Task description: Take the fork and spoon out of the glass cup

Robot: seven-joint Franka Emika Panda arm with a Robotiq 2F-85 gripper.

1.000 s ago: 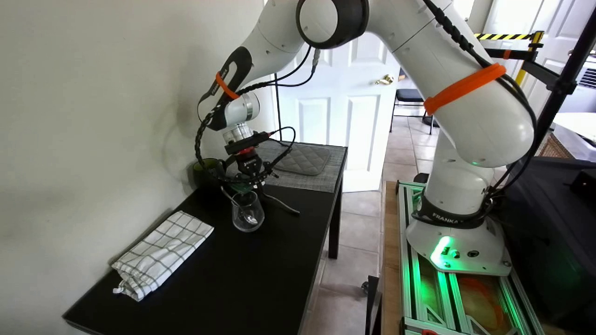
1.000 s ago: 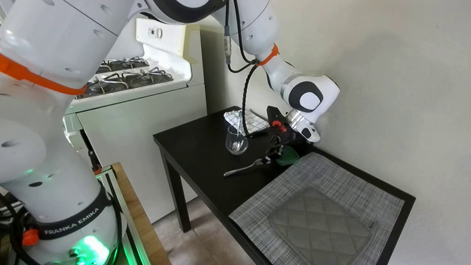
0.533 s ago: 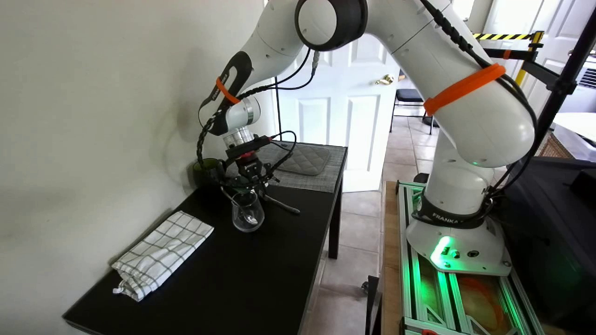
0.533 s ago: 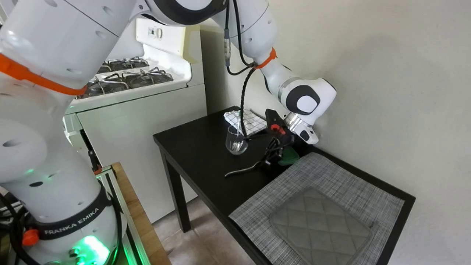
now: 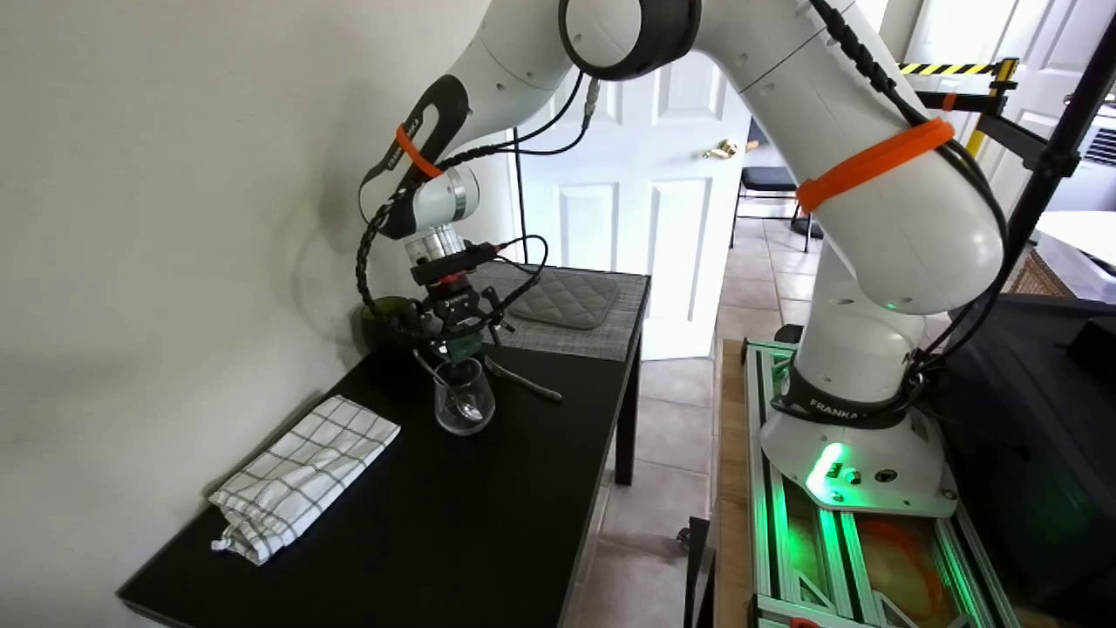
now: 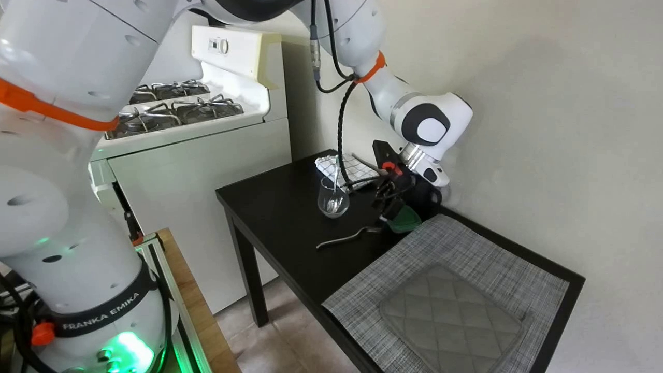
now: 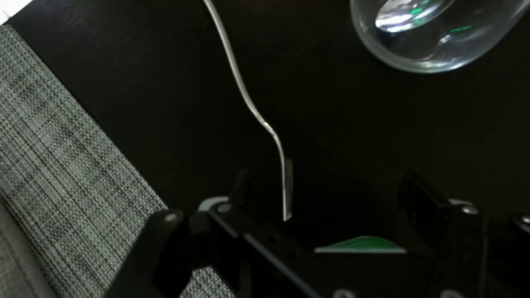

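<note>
The fork point(image 7: 237, 72), a slim silver utensil, lies on the black table outside the cup; both exterior views show it there, as the fork point(image 6: 342, 240) does below the gripper. My gripper point(image 7: 329, 198) is open, its jaws wide apart on either side of the fork's end and touching nothing that I can make out. In an exterior view, the gripper point(image 6: 386, 207) hangs just above that end. The spoon point(image 5: 471, 410) leans inside the clear glass cup point(image 5: 450, 420), bowl down, handle sticking out over the rim. Only part of the glass cup point(image 7: 430, 66) shows in the wrist view.
A green rounded thing point(image 6: 405, 220) is on the table close to the gripper. A folded checked cloth point(image 5: 305, 471) lies along the wall. A dark green pot point(image 5: 375, 327) stands by the wall. A grey woven mat point(image 6: 357, 305) with a quilted pad point(image 6: 450, 321) covers the table's far end.
The gripper was shut at the fork's end; it dipped slightly, opened, and has risen a little. The fork stays behind on the table. Cup and spoon have not moved.
</note>
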